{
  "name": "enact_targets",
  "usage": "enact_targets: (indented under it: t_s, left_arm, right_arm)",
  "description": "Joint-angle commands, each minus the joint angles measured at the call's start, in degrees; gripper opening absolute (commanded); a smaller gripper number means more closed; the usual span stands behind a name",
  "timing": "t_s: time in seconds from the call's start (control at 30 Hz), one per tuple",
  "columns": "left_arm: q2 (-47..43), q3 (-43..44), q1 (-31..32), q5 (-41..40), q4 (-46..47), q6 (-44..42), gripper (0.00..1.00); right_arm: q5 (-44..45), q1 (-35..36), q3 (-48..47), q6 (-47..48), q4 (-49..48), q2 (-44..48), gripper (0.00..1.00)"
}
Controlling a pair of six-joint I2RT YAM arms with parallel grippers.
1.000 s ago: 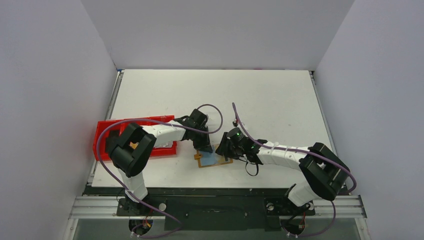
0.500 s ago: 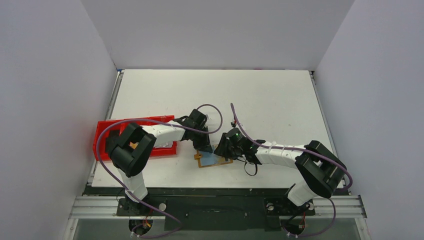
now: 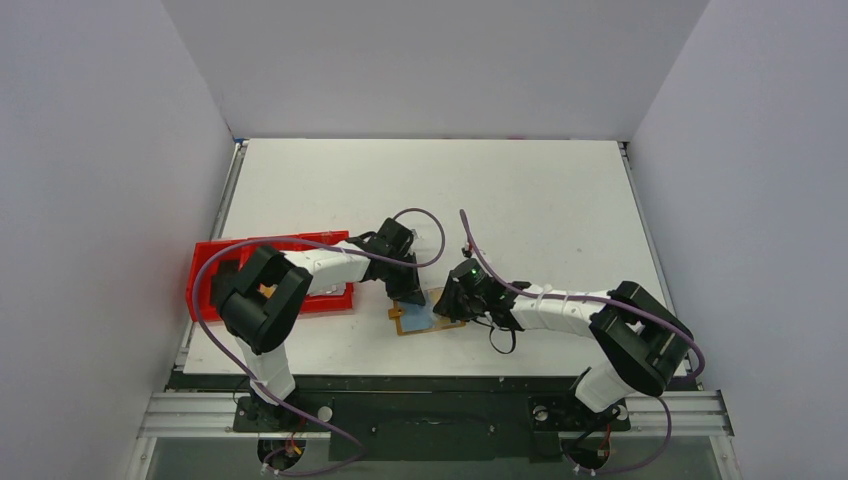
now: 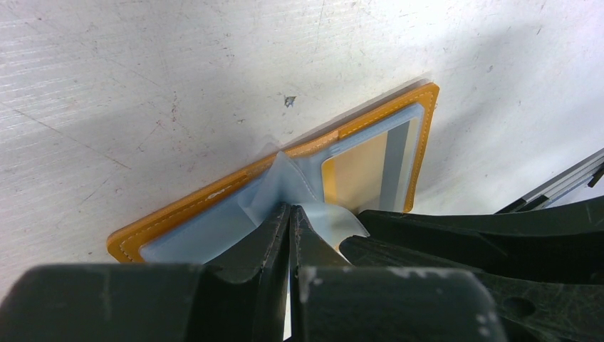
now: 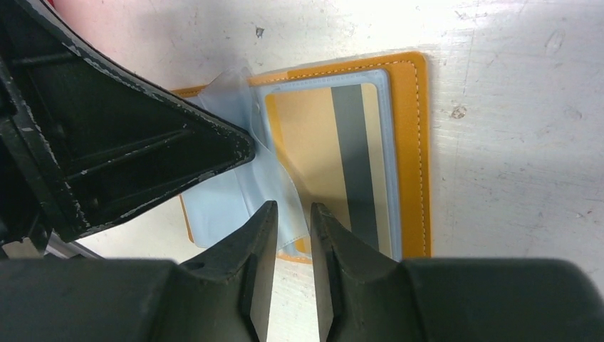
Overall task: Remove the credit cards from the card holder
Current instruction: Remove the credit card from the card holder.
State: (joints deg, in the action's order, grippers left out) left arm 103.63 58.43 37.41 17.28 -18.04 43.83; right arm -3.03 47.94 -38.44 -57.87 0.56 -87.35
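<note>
From above, one white worktop [image 3: 520, 200] carries one card holder [image 3: 418, 322] and one red compartment tray [image 3: 205, 262]. The holder lies flat near the near edge, about midway between the two arm bases, with tan edging around a pale blue face. The tray is at the left, partly under the left arm. Two claws meet over the holder: the left claw [image 3: 408, 295] at its far left corner and the right claw [image 3: 447, 308] at its right end. Their fingertips are too small here to read.

In the left wrist view, the left claw's fingers are pressed together on a pale blue flap [image 4: 285, 178] of translucent film, which is pulled up and creased off the holder's face. The holder has an orange-tan, stitched border. One credit card [image 4: 356, 171], tan with a grey stripe, shows through its clear window.

In the right wrist view, the right claw's fingers stand a narrow slit apart over the holder's near edge. The film's edge runs into the slit, and I cannot tell whether it is pinched.
</note>
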Motion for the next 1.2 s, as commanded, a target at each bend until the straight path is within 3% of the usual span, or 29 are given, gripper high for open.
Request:
enact_targets:
  t_s: [0.0, 0.17, 0.3, 0.57, 0.8, 1.17]
  left_arm:
    - [0.78, -0.31, -0.15, -2.85, -0.09, -1.90, 0.00]
    - [0.16, 0.03, -0.16, -2.69, 0.00, -1.88, 0.00]
    - [-0.96, 0.78, -0.14, -2.34, -0.85, -2.04, 0.00]
    - [-9.16, 2.50, -1.71, -5.74, -5.67, -2.13, 0.15]
    - [-15.96, 0.78, -6.38, -6.29, -8.69, -3.37, 0.17]
    - [-18.93, -2.22, -8.66, -6.23, -10.52, -4.97, 0.17]
  right_arm:
    - [0.26, 0.56, 1.12, -0.31, -0.05, 0.19, 0.20]
    - [-0.29, 0.57, 1.18, -0.49, -1.83, -0.15, 0.13]
    - [0.02, 0.52, 0.81, -0.27, -1.47, 0.33, 0.00]
    - [-0.51, 1.60, -1.67, 0.58, -0.74, 2.29, 0.00]
    - [-0.89, 3.93, -4.98, 1.01, -0.73, 2.01, 0.00]
    - [-1.00, 7.13, -13.41, 2.42, 2.31, -3.35, 0.00]
